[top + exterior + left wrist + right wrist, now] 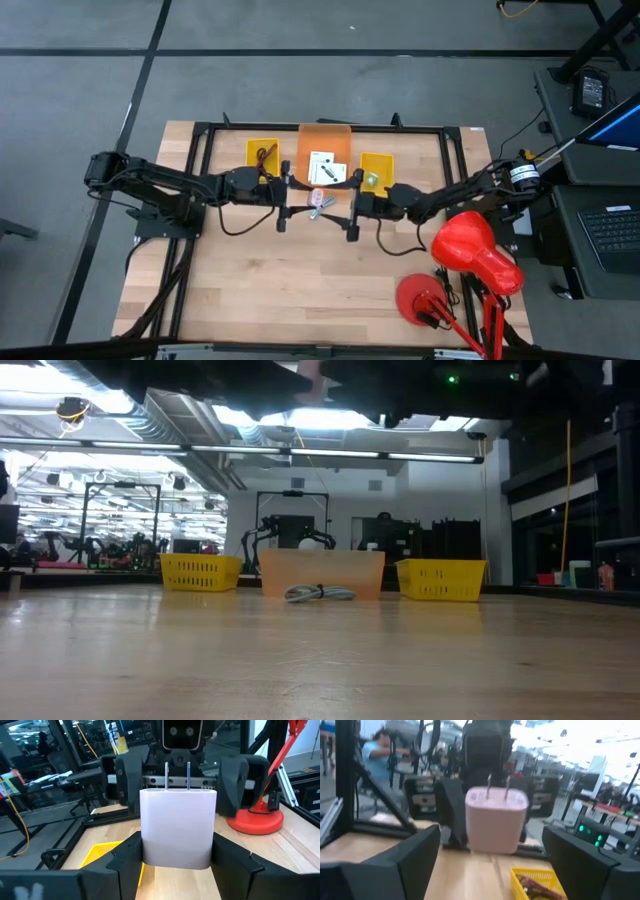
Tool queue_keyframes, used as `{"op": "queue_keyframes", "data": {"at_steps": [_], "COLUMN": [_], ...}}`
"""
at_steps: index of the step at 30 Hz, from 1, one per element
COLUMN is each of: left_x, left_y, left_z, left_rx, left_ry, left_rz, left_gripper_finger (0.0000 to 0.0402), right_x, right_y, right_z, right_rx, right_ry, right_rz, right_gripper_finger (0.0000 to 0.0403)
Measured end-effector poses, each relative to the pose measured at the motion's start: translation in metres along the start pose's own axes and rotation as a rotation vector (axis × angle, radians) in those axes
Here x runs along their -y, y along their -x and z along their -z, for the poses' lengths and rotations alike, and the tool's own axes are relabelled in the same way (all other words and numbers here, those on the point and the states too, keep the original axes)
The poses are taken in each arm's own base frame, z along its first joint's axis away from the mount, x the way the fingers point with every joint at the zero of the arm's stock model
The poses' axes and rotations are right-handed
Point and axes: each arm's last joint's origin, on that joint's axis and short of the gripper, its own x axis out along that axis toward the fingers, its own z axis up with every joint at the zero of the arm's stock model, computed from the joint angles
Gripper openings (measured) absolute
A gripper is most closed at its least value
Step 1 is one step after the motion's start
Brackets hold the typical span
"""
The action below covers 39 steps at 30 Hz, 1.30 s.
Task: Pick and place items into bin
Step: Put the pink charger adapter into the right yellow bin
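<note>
My left gripper [177, 857] is pinching a white plug block [177, 825] by its two flat sides. The fingers sit low on the body and the two metal prongs point straight up. My right gripper [492, 862] faces it from 3 o'clock. Its fingers are spread wide on either side of the block and touch nothing.

The block is smooth, glossy plastic with rounded edges, so I judge it could slip or twist under a light grip. The wide flat faces are the ones to squeeze, and the prong end should be left clear.

To do this step well, I should have only one hand gripping before I carry. Then I should take the block to the orange translucent bin [325, 135] at 12 o'clock, where white cards [322, 165] lie, and release it low. Yellow mesh baskets [263, 152] flank the bin at 10 and 2 o'clock.
</note>
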Motion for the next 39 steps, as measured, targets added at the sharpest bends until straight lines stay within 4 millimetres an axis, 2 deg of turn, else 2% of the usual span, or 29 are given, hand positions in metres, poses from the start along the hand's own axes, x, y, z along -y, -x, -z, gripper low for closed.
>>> {"op": "queue_keyframes", "data": {"at_steps": [8, 18, 31, 39], "left_x": [0.007, 0.010, 0.012, 0.011], "left_y": [0.000, 0.000, -0.015, -0.015], "left_z": [-0.003, -0.004, 0.005, 0.003], "left_rx": [0.026, 0.033, 0.063, 0.077], "left_ry": [-0.020, -0.023, -0.038, -0.037], "left_rz": [0.022, 0.031, 0.020, 0.010], "left_gripper_finger": [0.0192, 0.0192, 0.0192, 0.0192], "right_x": [0.000, 0.000, 0.000, 0.000], "right_y": [-0.018, -0.020, -0.020, -0.020], "right_z": [-0.013, -0.015, -0.014, -0.014], "right_rx": [-0.044, -0.040, -0.045, -0.049], "right_ry": [0.011, -0.037, -0.039, -0.035], "right_rz": [-0.010, -0.008, -0.009, -0.010], "right_gripper_finger": [0.0339, 0.0335, 0.0291, 0.0227]}}
